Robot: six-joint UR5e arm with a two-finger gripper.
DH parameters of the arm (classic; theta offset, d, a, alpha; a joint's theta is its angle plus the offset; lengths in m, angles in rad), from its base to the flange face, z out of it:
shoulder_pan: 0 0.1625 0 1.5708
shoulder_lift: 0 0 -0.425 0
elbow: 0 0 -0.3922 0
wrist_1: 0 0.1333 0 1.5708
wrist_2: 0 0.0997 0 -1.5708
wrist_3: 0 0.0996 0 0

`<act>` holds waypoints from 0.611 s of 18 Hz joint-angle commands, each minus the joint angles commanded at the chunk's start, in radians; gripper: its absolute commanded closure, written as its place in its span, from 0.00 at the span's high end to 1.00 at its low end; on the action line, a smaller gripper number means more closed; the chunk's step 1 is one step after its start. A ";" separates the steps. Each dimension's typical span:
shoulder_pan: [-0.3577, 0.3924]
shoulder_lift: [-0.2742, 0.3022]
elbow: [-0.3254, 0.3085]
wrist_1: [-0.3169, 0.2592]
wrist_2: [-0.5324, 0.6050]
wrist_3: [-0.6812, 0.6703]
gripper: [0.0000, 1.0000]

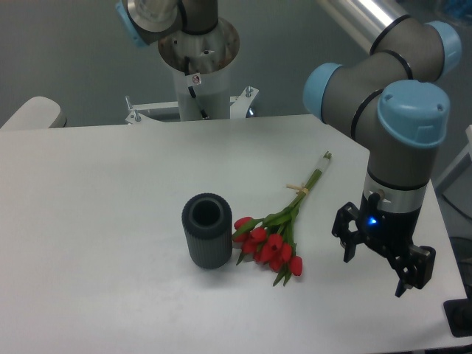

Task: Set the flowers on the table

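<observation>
1. Smooth, matt white rectangular tabletop (110,192).
2. Ribbed, matt dark grey cylindrical vase (207,232).
3. Glossy blue plastic caps on the matt grey arm joints (413,110).
4. Shiny metal arm tube (361,15).

grey arm (383,96), blue joint caps, black hand (382,254).
</observation>
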 joint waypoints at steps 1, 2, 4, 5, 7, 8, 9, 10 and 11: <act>0.000 0.005 -0.005 0.000 0.000 0.000 1.00; 0.000 0.009 -0.011 0.000 0.000 0.000 1.00; -0.002 0.012 -0.017 0.000 -0.002 0.000 1.00; -0.003 0.018 -0.020 -0.002 -0.002 0.000 1.00; -0.003 0.023 -0.032 0.002 0.000 0.000 1.00; -0.003 0.025 -0.032 0.002 -0.002 0.000 1.00; -0.005 0.025 -0.032 0.002 -0.002 0.000 1.00; -0.005 0.025 -0.032 0.002 -0.002 -0.002 1.00; -0.005 0.025 -0.032 0.002 -0.003 -0.002 1.00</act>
